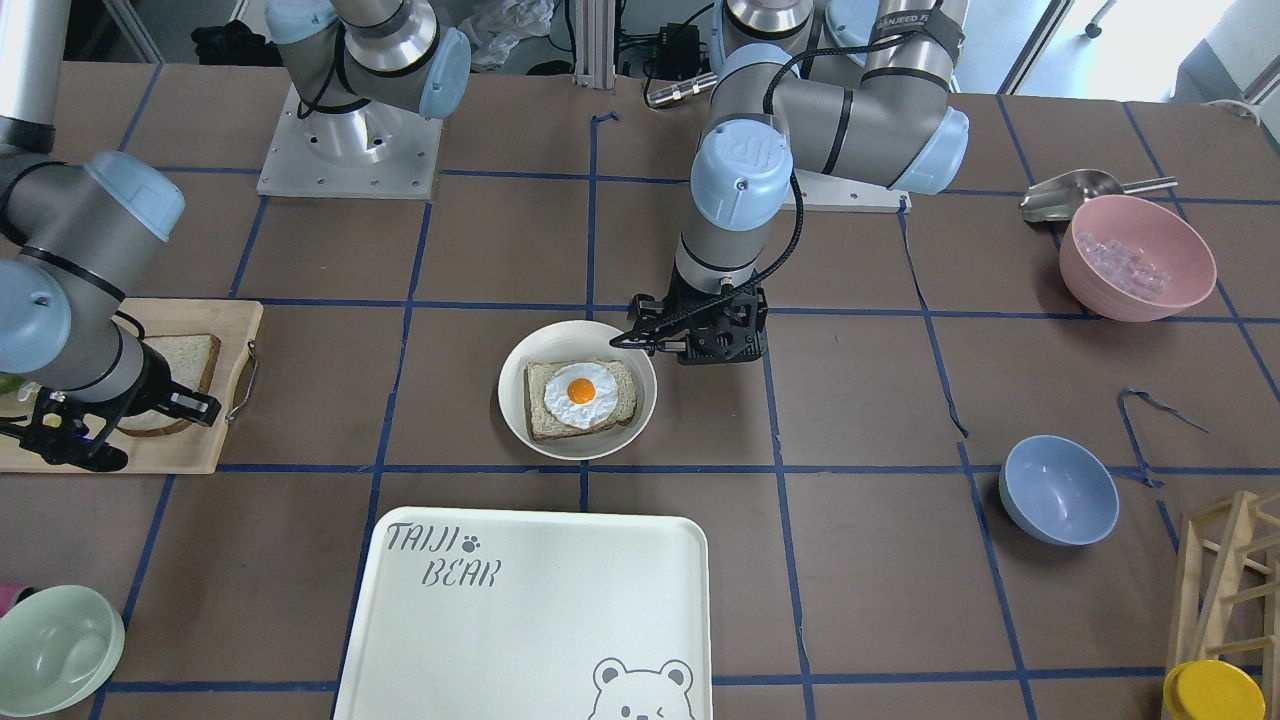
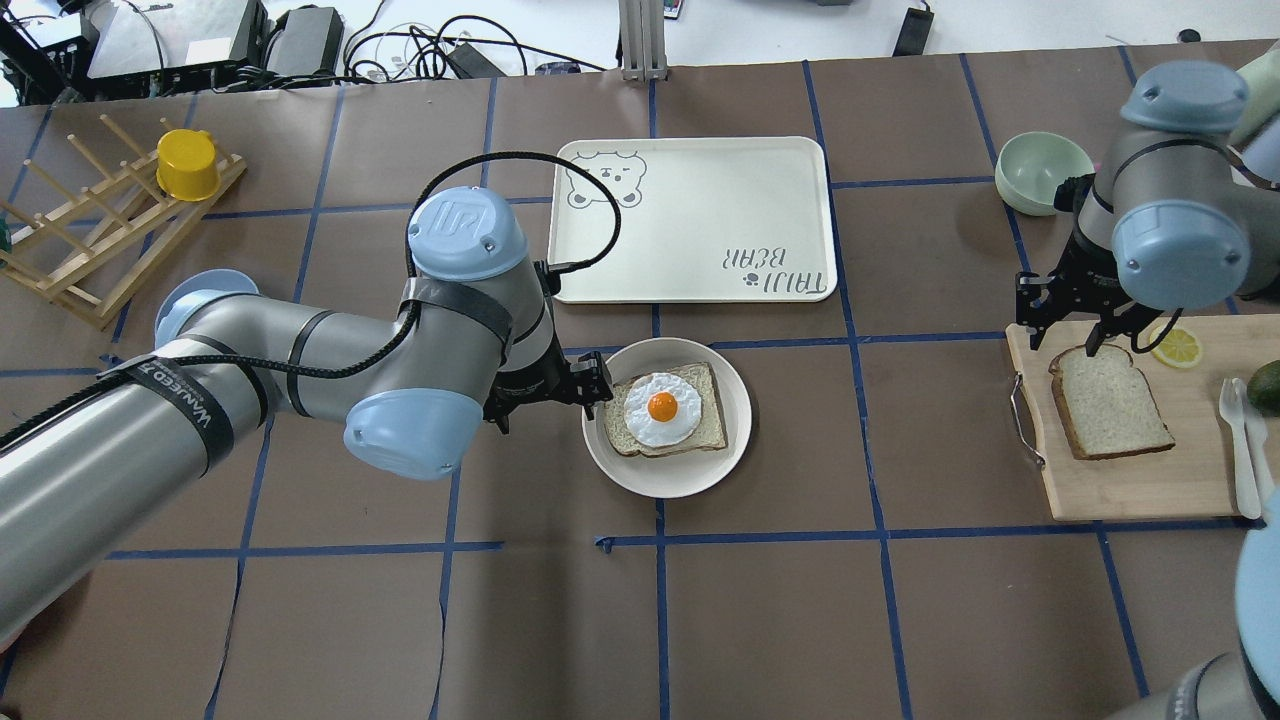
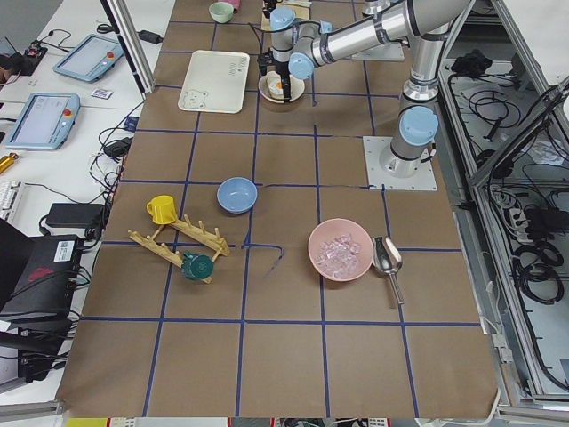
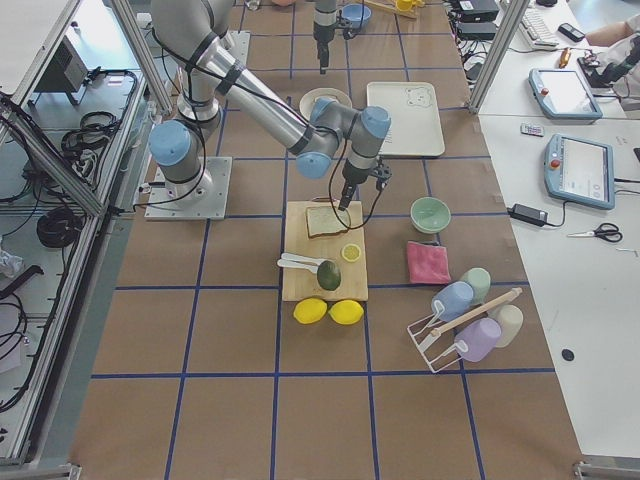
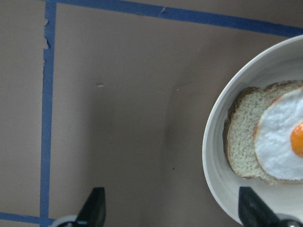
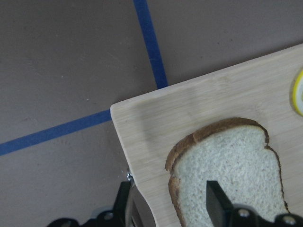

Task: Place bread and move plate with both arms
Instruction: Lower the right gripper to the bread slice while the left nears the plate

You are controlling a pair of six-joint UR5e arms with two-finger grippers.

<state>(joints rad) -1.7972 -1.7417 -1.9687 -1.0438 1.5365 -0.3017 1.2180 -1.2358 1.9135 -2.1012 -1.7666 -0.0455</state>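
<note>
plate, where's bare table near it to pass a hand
Bare table lies between the plate and the cutting board, and on the robot's side of the plate. The tray is bare too. Crowded: the left gripper at the plate's rim.

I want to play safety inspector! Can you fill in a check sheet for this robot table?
Surface: brown table, blue tape grid.
Job's things: bread on the wooden board; plate holds an egg-topped slice.
Clutter: tray, pink bowl, blue bowl, mint bowl, scoop, rack with yellow cup.
Grippers: left gripper open beside the plate; right gripper open over the bread's edge.
Cables: black cable loops off the left arm.
Surroundings: tablets beside the table.
</note>
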